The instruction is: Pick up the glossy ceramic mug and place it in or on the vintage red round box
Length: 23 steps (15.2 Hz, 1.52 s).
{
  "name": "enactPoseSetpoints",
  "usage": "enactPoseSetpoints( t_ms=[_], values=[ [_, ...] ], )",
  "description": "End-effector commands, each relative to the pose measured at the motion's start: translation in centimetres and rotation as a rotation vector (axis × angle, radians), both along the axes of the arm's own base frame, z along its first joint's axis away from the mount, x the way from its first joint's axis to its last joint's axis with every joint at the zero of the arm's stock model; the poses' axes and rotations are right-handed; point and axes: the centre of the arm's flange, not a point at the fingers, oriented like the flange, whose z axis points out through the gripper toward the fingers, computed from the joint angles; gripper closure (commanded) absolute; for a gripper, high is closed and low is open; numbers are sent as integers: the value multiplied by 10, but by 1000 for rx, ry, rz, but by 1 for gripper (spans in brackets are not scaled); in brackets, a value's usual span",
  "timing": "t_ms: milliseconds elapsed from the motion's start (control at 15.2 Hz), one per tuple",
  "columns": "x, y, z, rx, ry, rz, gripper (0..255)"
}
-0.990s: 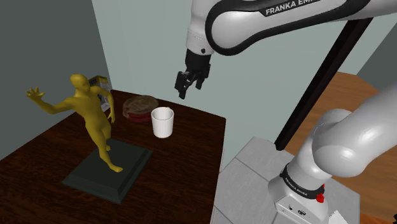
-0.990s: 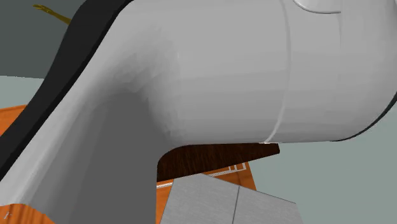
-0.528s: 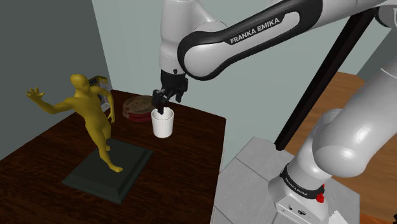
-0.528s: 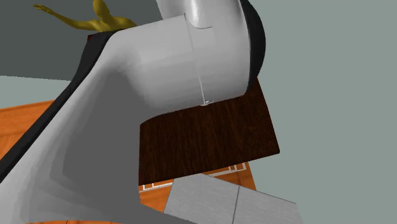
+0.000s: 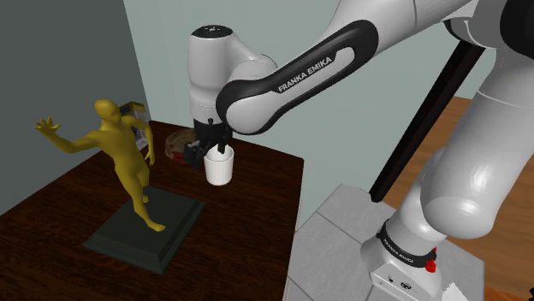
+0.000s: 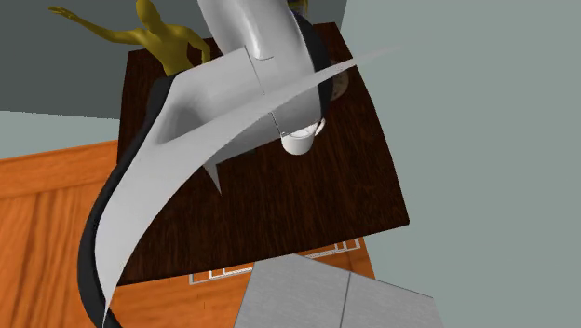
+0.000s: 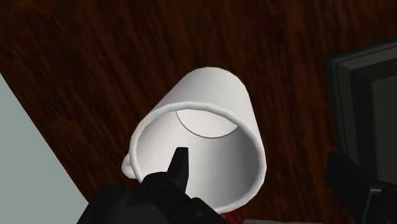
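A plain white mug (image 5: 220, 170) stands upright on the dark wooden table (image 5: 248, 231), and also appears as the mug (image 6: 300, 143) and the mug (image 7: 210, 137). My black gripper (image 5: 214, 152) is down at its rim and open. In the wrist view the gripper (image 7: 264, 175) straddles the mug's wall: one finger (image 7: 181, 167) is inside the cup, the other outside it. The mug is not clasped. The red round box (image 5: 178, 144) lies just behind the mug, partly hidden by my hand.
A yellow figure statue (image 5: 124, 158) on a dark square base (image 5: 147, 229) stands at the shoulder view's left of the mug. The base (image 7: 366, 108) is close beside the gripper. A grey wall backs the table. My stand (image 5: 342, 248) is at lower right.
The arm swung down and towards the shoulder view's left, from above the table's back edge to the mug's rim. The fingers stayed apart. The mug has not moved.
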Motion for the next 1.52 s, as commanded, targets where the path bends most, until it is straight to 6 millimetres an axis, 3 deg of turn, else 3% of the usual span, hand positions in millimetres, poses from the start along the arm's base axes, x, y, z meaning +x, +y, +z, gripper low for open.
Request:
enactPoseSetpoints(
  t_ms=[0, 198, 726, 792, 1452],
  values=[
    [2, 1, -12, 0, -1, 0, 0],
    [4, 0, -25, 0, -1, 0, 0],
    [4, 0, -25, 0, -1, 0, 0],
    [4, 0, -25, 0, -1, 0, 255],
    [4, 0, -20, 0, -1, 0, 255]
  ],
)
